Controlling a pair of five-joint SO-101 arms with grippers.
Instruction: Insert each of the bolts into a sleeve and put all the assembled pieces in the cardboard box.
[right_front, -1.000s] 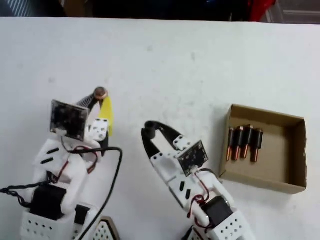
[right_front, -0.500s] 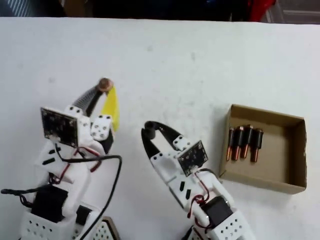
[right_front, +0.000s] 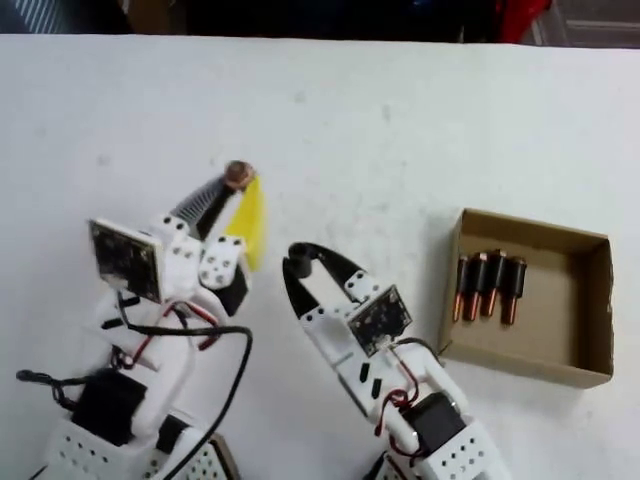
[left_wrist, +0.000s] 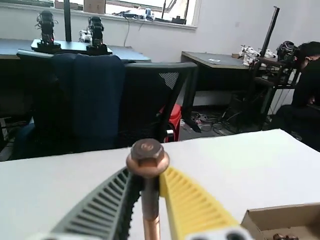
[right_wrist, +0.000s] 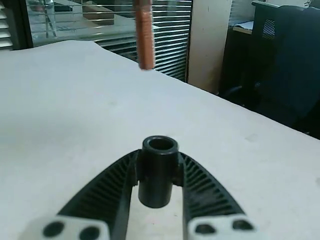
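Left fingers (left_wrist: 100, 210), grey and yellow, clamp a copper hex-head bolt (left_wrist: 147, 156) upright above the white surface (right_front: 400, 120). Right fingers (right_wrist: 105, 195), black, pinch a black cylindrical sleeve (right_wrist: 159, 172) upright, near the brown cardboard box (right_front: 560, 320).

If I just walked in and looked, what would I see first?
Probably the shiny copper bolt, pinched upright in the left gripper above the white table. Beside it, the right gripper holds a black sleeve with its hole facing up. Off to the side, a cardboard box has four finished pieces lying in a row.
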